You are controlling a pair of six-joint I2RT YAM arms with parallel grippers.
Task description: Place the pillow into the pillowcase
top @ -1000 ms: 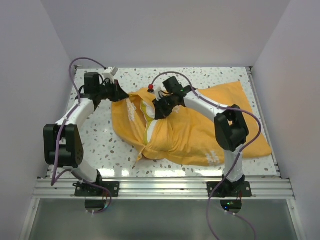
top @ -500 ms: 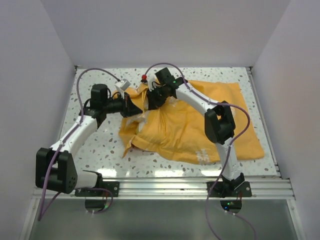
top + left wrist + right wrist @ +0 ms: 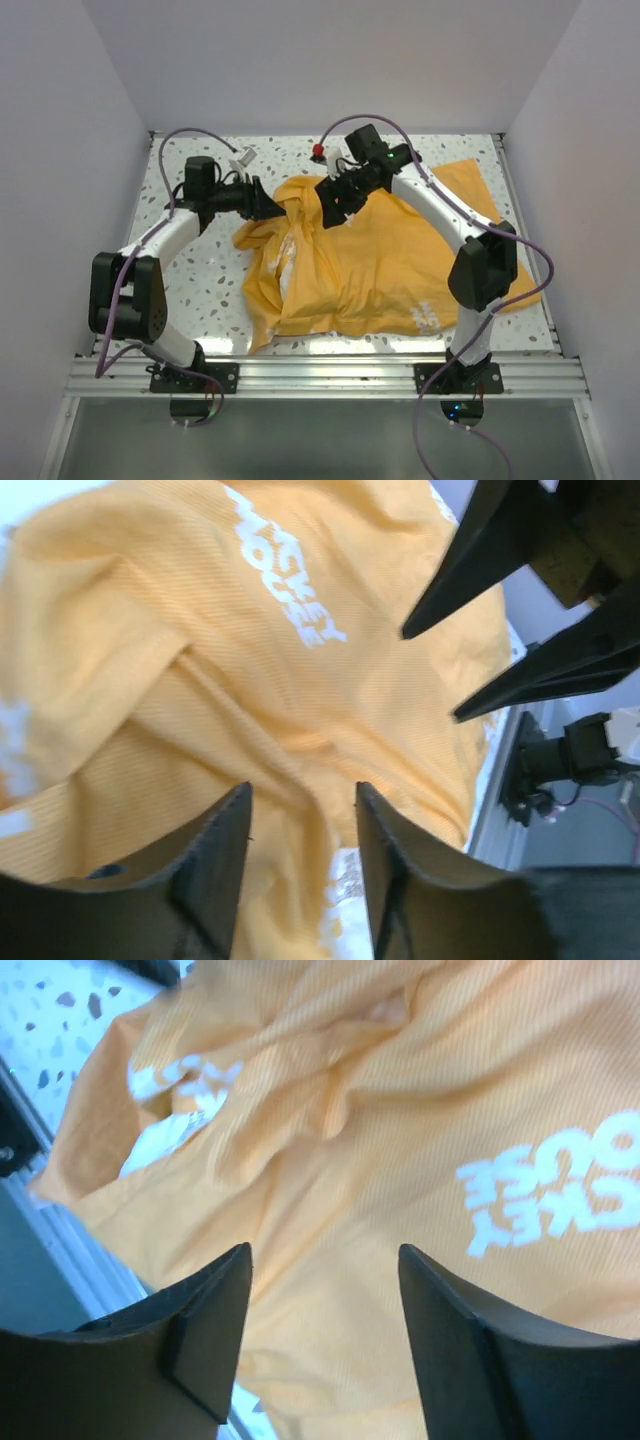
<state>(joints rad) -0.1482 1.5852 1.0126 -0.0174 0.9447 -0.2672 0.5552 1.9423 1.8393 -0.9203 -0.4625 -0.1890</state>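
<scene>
The orange pillowcase (image 3: 380, 270) lies bunched on the speckled table, with white lettering (image 3: 285, 595) on its cloth (image 3: 400, 1160). The pillow is hidden under the orange cloth. A whitish strip (image 3: 287, 258) shows near the case's left end, and I cannot tell whether it is pillow or print. My left gripper (image 3: 274, 209) hovers at the case's back left corner, open, with nothing between its fingers (image 3: 302, 787). My right gripper (image 3: 336, 212) hangs over the case's back edge, also open and empty (image 3: 323, 1250). The right gripper (image 3: 430, 677) shows in the left wrist view too.
A small red object (image 3: 318, 152) sits on the right arm's cable, by its gripper. White walls enclose the left, back and right sides. An aluminium rail (image 3: 320, 375) runs along the near edge, carrying both arm bases. The case's right corner (image 3: 470, 175) reaches towards the right wall.
Both grippers have opened and let go of the orange cloth. The case is still bunched up. The right gripper has shifted right and the left gripper has drawn back a little.
</scene>
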